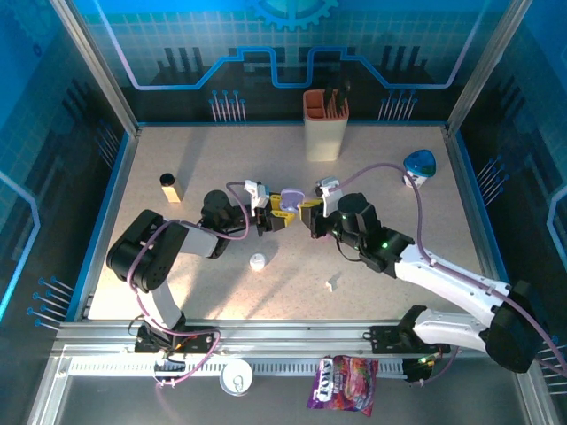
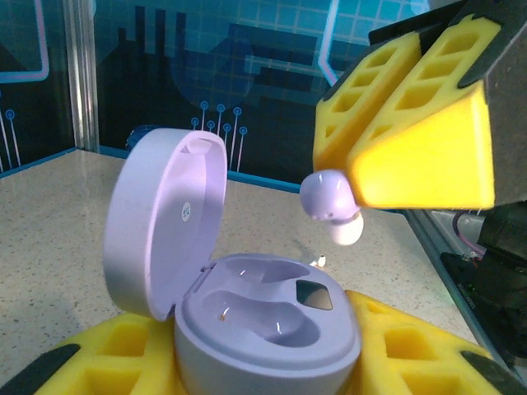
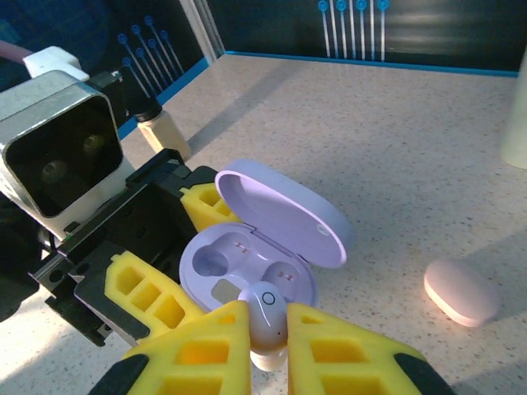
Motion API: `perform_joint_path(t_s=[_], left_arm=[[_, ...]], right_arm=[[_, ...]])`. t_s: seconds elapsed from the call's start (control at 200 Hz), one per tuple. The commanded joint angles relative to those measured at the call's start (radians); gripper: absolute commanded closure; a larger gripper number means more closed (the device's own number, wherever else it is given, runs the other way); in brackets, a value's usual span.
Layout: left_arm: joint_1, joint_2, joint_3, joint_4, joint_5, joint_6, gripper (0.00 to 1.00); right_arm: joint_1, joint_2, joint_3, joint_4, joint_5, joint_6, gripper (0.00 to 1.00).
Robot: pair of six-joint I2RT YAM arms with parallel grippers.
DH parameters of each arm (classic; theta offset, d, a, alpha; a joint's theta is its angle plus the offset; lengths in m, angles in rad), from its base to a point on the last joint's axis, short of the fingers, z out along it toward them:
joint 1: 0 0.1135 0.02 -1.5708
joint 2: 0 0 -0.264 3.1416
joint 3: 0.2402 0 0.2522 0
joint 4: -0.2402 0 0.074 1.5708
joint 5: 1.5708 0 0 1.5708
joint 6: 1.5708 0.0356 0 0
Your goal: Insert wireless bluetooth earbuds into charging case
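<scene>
Over at ten o'clock on the speckled tabletop (image 1: 221, 150) stood a small tan bottle with a black cap (image 1: 170, 187), and near the centre the left gripper (image 1: 266, 215) was clamped narrow on the base of the lilac pebble-shaped plastic charging case (image 2: 263, 321), lid up at its nine o'clock, both sockets bare! Just above that base, at about one o'clock and clear of the rim, hung one lilac bean-sized plastic earbud (image 2: 328, 200) with a white tip, pinched tight in the right gripper (image 3: 268, 329). At that gripper's three o'clock a pale pink pebble-shaped case (image 3: 461, 292) lay shut on the table.
</scene>
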Motion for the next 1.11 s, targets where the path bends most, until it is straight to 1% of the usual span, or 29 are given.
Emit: perform_joint_path(t_s=[0.0, 0.135, 0.315, 0.615, 0.79, 0.86, 1.005, 1.1], left_arm=[[-0.010, -0.005, -0.007, 0.055, 0.047, -0.014, 0.75], [-0.010, -0.010, -0.009, 0.054, 0.055, -0.015, 0.75], [-0.011, -0.022, -0.010, 0.055, 0.059, -0.019, 0.75], [-0.010, -0.037, -0.004, 0.056, 0.052, -0.023, 0.75], [-0.010, -0.043, -0.002, 0.057, 0.046, -0.024, 0.75], [-0.010, -0.043, -0.002, 0.056, 0.038, -0.021, 0.75], [-0.007, -0.035, 0.000, 0.056, 0.015, -0.014, 0.75], [-0.002, -0.034, 0.000, 0.056, 0.003, -0.001, 0.75]], right_arm=[[-0.013, 0.022, 0.037, 0.058, -0.063, -0.019, 0.87], [-0.016, 0.031, 0.042, 0.062, -0.060, -0.010, 0.87], [-0.024, 0.029, 0.037, 0.058, -0.027, -0.005, 0.87], [-0.034, 0.063, 0.029, 0.054, -0.037, 0.004, 0.87], [-0.036, 0.075, 0.021, 0.055, -0.040, 0.010, 0.85], [-0.037, 0.070, 0.022, 0.058, -0.041, 0.015, 0.81], [-0.045, 0.038, 0.025, 0.049, -0.042, 0.029, 0.61], [-0.053, 0.005, 0.022, 0.046, -0.042, 0.032, 0.53]])
